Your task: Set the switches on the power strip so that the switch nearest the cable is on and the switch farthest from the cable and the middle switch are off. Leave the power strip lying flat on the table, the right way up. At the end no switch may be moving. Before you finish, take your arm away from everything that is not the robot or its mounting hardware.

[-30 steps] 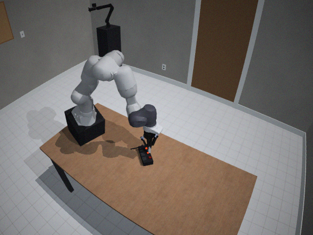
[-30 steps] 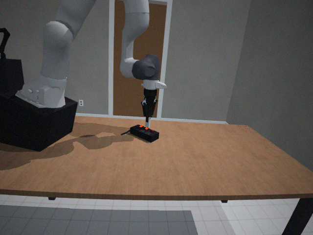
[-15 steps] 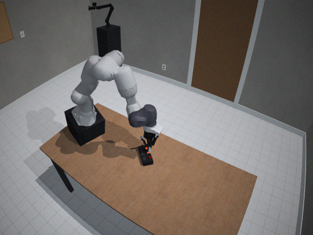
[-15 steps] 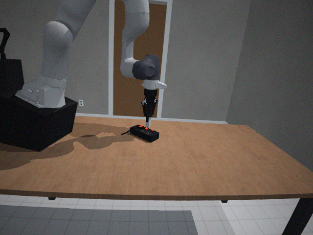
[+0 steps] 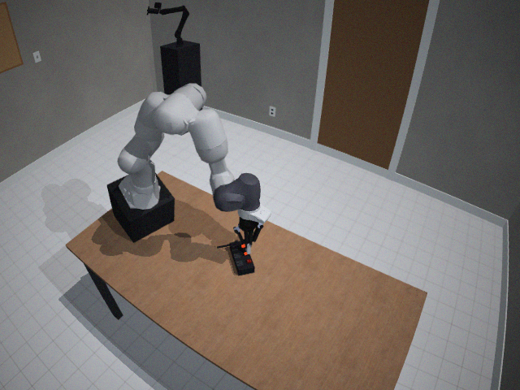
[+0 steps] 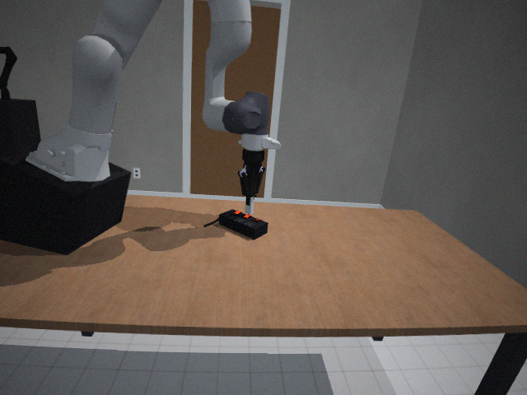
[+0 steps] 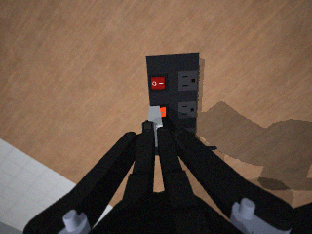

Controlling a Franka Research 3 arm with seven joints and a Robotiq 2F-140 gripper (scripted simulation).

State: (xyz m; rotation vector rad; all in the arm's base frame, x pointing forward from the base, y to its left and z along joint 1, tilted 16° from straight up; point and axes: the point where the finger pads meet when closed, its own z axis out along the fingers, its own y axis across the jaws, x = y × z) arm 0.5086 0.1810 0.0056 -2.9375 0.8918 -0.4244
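The black power strip [image 5: 242, 259] lies flat on the wooden table, with its cable [image 5: 222, 245] pointing toward the robot base. It also shows in the exterior view [image 6: 243, 223] and the wrist view [image 7: 173, 93]. The switch farthest from the cable [image 7: 158, 83] is dark red. The middle switch [image 7: 163, 112] glows bright orange. The switch nearest the cable [image 6: 236, 211] also glows orange; in the wrist view my fingers hide it. My gripper [image 7: 154, 114] is shut and empty, pointing straight down with its tips at the middle switch [image 6: 246, 216]. I cannot tell whether the tips touch it.
The robot base stands on a black block [image 5: 140, 207] at the table's far left corner. The table edges are well away from the strip. A black pedestal with a camera arm [image 5: 180, 62] stands by the back wall.
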